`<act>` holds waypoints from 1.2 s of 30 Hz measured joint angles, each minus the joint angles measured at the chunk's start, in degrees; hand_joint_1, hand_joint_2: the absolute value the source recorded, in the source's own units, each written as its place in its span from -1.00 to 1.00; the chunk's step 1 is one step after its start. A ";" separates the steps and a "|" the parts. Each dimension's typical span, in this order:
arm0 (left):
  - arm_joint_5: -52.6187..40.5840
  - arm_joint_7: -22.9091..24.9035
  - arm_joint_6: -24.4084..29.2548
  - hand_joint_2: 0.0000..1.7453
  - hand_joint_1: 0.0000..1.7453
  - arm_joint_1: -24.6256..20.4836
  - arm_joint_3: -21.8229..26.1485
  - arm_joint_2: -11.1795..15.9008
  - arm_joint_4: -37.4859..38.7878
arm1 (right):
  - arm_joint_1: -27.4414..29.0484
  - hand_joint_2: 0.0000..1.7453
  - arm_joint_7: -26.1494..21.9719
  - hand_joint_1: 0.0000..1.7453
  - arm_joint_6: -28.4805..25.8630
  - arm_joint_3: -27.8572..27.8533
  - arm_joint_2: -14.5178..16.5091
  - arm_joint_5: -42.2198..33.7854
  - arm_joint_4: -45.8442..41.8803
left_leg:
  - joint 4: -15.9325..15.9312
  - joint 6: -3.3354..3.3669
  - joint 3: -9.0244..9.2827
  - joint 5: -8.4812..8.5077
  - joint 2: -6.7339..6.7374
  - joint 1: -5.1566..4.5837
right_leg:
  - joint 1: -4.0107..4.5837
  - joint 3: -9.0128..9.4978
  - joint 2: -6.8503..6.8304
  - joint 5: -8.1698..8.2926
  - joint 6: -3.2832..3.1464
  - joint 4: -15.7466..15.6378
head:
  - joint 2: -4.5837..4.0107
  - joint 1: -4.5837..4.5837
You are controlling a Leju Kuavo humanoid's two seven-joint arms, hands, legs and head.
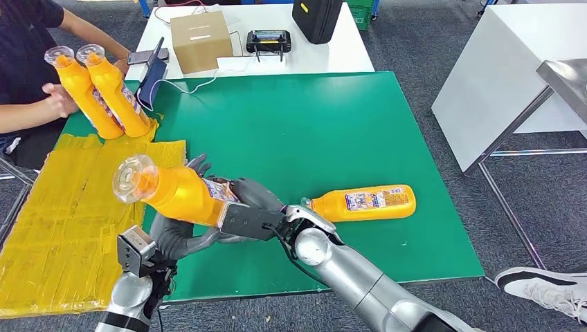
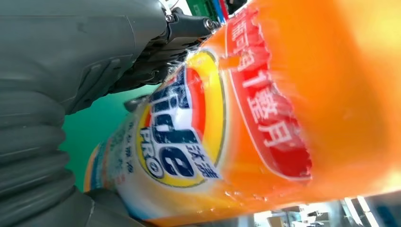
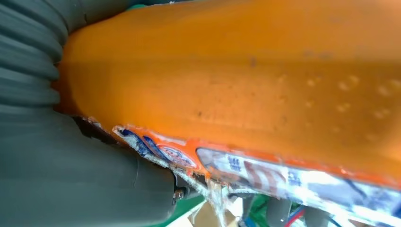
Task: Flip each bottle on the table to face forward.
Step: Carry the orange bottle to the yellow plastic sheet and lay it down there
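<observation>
An orange bottle point(image 1: 176, 194) with a clear cap is held tilted above the green table point(image 1: 297, 124), cap toward me and to the left. My left hand point(image 1: 181, 232) cups it from below and my right hand point(image 1: 253, 207) grips its label end. Close up, the left wrist view shows the bottle's label point(image 2: 189, 137) and the right wrist view its orange side point(image 3: 236, 80). A second orange bottle point(image 1: 363, 203) lies on its side on the table, just right of my right hand. Beside a person at the far left stand two more orange bottles point(image 1: 104, 93) upright.
Yellow matting point(image 1: 62, 221) covers the table's left part. Behind it stands a white table point(image 1: 256, 31) with a cardboard box point(image 1: 201, 40), a black device point(image 1: 268, 41) and a black case point(image 1: 317, 17). A white cabinet point(image 1: 505, 76) stands to the right.
</observation>
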 joint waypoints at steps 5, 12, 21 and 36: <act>-0.22 -0.03 -0.02 1.00 -1.00 0.20 0.00 0.50 -0.38 | -0.29 1.00 0.15 1.00 0.15 0.31 -0.48 0.28 1.06 | 0.00 0.00 -0.01 0.00 -0.02 0.00 | 0.00 0.00 -0.02 0.00 0.00 0.00 | 0.00 0.01; -0.77 0.31 0.76 1.00 -0.17 0.32 0.00 0.72 -0.40 | -0.72 1.00 0.44 1.00 0.31 1.05 -0.56 0.96 1.63 | 0.00 0.00 -0.01 0.00 -0.02 0.00 | 0.00 -0.02 -0.02 0.00 0.00 0.00 | 0.00 0.00; 0.18 0.50 0.62 1.00 1.00 0.41 0.05 0.73 -0.40 | -1.30 1.00 0.74 1.00 0.51 1.67 -0.56 1.14 2.08 | 0.00 0.00 -0.01 0.00 -0.02 0.00 | 0.00 -0.02 -0.02 0.00 0.00 0.00 | 0.00 0.01; 3.00 0.72 -0.59 1.00 1.00 0.68 0.30 1.03 -0.25 | -1.58 1.00 0.93 -0.90 -0.49 2.58 -0.71 2.65 3.30 | 0.01 0.00 -0.01 0.00 -0.01 0.00 | 0.00 -0.05 -0.01 0.00 0.00 0.00 | 0.00 -0.01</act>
